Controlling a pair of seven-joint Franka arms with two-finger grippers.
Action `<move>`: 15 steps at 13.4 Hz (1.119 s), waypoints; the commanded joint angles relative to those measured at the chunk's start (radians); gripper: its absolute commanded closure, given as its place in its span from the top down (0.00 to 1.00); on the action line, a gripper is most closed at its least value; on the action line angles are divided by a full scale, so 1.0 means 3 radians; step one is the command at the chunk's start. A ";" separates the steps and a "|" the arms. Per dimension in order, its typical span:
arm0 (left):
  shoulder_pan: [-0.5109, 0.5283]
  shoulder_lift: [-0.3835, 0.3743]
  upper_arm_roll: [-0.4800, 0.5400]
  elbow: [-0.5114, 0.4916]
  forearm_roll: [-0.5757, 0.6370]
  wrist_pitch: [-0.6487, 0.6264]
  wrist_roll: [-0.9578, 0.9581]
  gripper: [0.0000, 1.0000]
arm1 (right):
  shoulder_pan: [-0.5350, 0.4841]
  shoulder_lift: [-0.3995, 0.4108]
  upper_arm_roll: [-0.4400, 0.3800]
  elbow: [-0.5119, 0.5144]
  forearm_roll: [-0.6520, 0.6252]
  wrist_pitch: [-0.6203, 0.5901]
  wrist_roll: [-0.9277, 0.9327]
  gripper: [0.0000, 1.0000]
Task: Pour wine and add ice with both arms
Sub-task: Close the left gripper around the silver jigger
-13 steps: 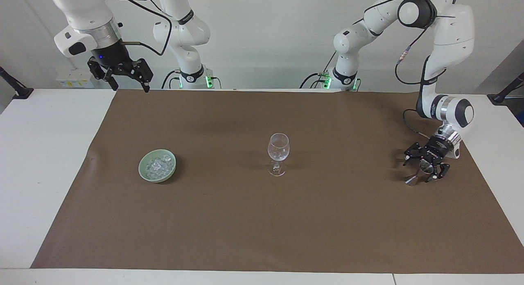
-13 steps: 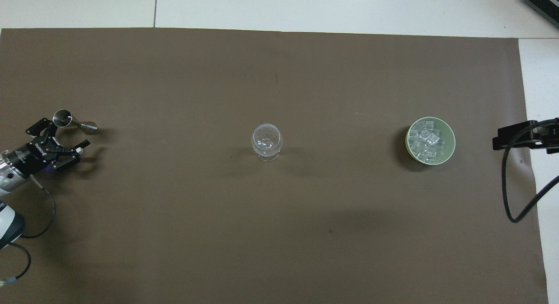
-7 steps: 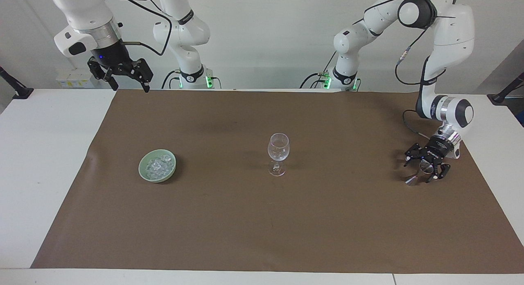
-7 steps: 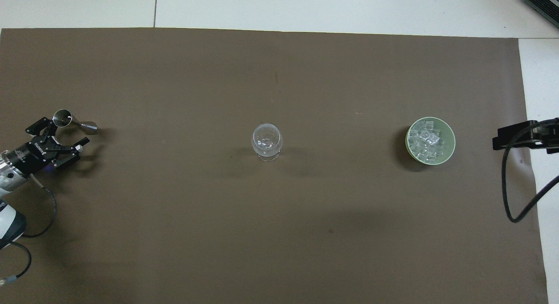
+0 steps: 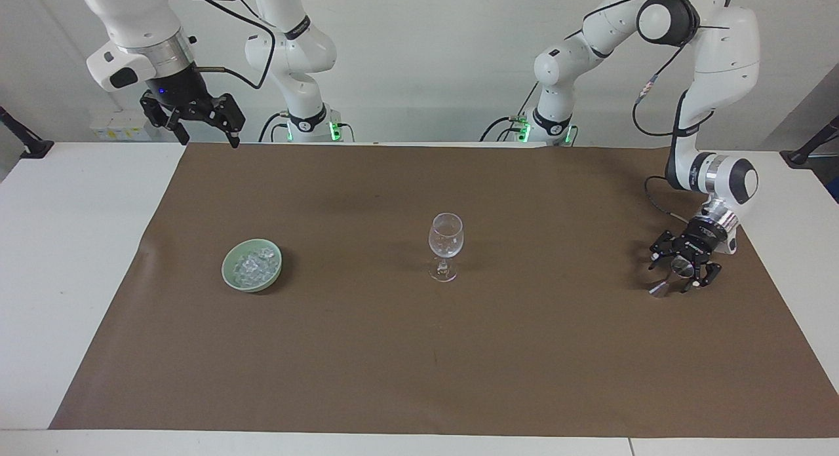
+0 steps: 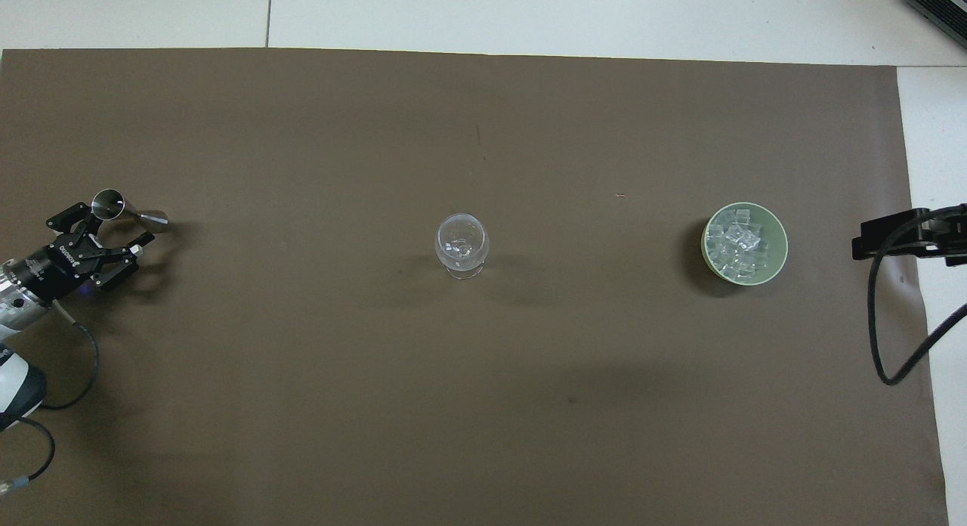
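The left end effector sits low at a small steel jigger, its grip hard to make out; the right end effector hangs wide open, waiting. Farther along the brown mat, glassy ice fills a pale green bowl, well apart from the clear stemmed glass.

You've got open brown mat across the whole lower frame in the overhead view, w/ only the wine glass at centre, the green bowl mid-right & the steel jigger mid-left standing in the way.
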 commanded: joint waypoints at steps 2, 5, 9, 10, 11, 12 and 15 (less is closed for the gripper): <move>-0.0052 0.0016 0.0030 -0.0020 -0.0117 -0.0062 0.0072 0.75 | -0.0005 -0.0046 -0.0004 -0.0044 0.0086 -0.0003 0.0046 1.00; -0.0052 0.0011 0.0030 -0.0015 -0.0117 -0.0062 0.0072 0.68 | -0.0005 -0.0046 -0.0004 -0.0044 0.0086 -0.0003 0.0046 1.00; -0.0052 0.0011 0.0030 -0.0010 -0.0143 -0.0062 0.0072 0.64 | -0.0005 -0.0046 -0.0004 -0.0044 0.0086 -0.0003 0.0046 1.00; -0.0052 0.0011 0.0030 -0.0010 -0.0143 -0.0062 0.0072 0.59 | -0.0005 -0.0046 -0.0004 -0.0044 0.0086 -0.0003 0.0046 1.00; -0.0052 0.0016 0.0030 -0.0010 -0.0143 -0.0062 0.0072 0.54 | -0.0005 -0.0046 -0.0004 -0.0044 0.0086 0.0002 0.0046 1.00; -0.0052 0.0011 0.0035 -0.0010 -0.0143 -0.0062 0.0072 0.50 | -0.0005 -0.0046 -0.0004 -0.0044 0.0086 0.0002 0.0046 1.00; -0.0052 0.0016 0.0030 -0.0010 -0.0143 -0.0057 0.0072 0.44 | -0.0005 -0.0046 -0.0004 -0.0044 0.0086 0.0002 0.0046 1.00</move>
